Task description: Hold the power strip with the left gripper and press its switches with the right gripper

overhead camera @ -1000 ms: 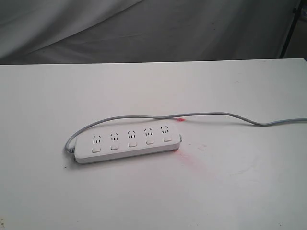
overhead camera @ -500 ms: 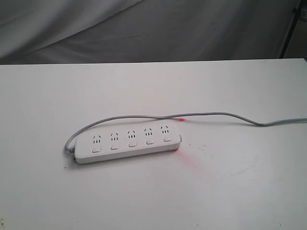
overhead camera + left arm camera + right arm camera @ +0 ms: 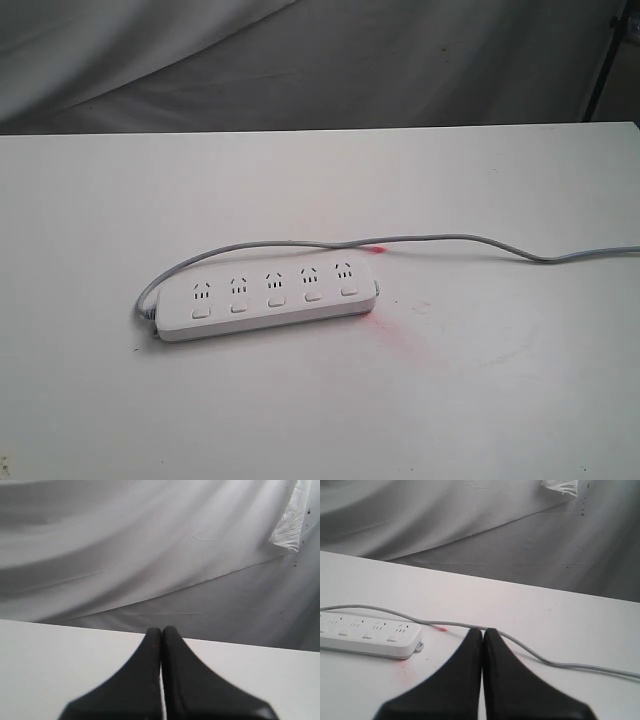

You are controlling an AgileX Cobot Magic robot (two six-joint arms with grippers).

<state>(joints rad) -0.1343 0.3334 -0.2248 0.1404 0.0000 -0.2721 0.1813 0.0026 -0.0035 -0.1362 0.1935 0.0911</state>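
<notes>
The white power strip [image 3: 265, 296] lies flat on the white table [image 3: 320, 400], left of the middle. Its five switches [image 3: 275, 300] sit in a row, one below each socket. A thin grey cord [image 3: 450, 240] loops from the strip's left end behind it and runs off to the right. Neither gripper shows in the exterior view. In the left wrist view my left gripper [image 3: 161, 630] is shut, empty, over bare table. In the right wrist view my right gripper [image 3: 483, 631] is shut, empty; the power strip [image 3: 367, 635] and its cord [image 3: 560, 664] lie ahead of it.
A small red mark [image 3: 379, 250] sits on the cord near the strip's right end, with a pink stain [image 3: 405, 335] on the table beside it. Grey cloth [image 3: 300, 60] hangs behind the table's far edge. A dark stand leg [image 3: 605, 70] is at the back right.
</notes>
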